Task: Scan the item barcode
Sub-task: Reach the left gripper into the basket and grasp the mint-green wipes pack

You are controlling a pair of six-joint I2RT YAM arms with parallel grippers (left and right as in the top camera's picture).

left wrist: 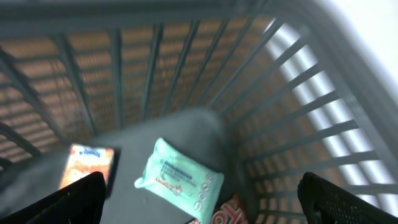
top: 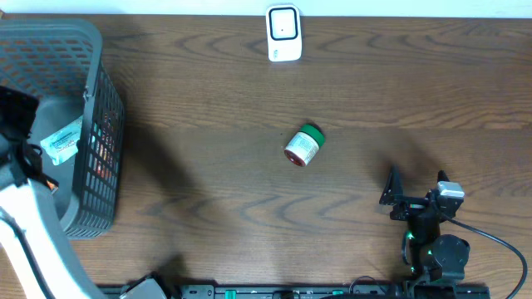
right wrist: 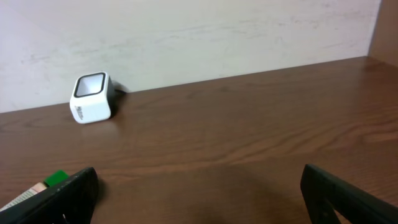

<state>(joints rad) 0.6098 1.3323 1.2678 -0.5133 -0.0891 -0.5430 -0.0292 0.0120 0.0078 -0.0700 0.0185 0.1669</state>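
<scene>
Looking down at the desk [top: 208, 100], the little bottle [top: 303, 145] with the green cap lies on its side pretty much dead centre, cap end pointing toward the far edge. The white scanner [top: 283, 33] sits at the middle of the far edge. The right claw [right wrist: 199, 196] hangs near the right end of the near edge, jaws spread wide with nothing in them. The bottle is well apart from it, off toward the far-left of that claw. The left claw [left wrist: 202, 202] is also wide open and empty, hovering over the grey basket [top: 100, 108] at the desk's left edge. A mint-green wipes pack [left wrist: 179, 177] lies right below it, with an orange packet [left wrist: 87, 165] beside.
</scene>
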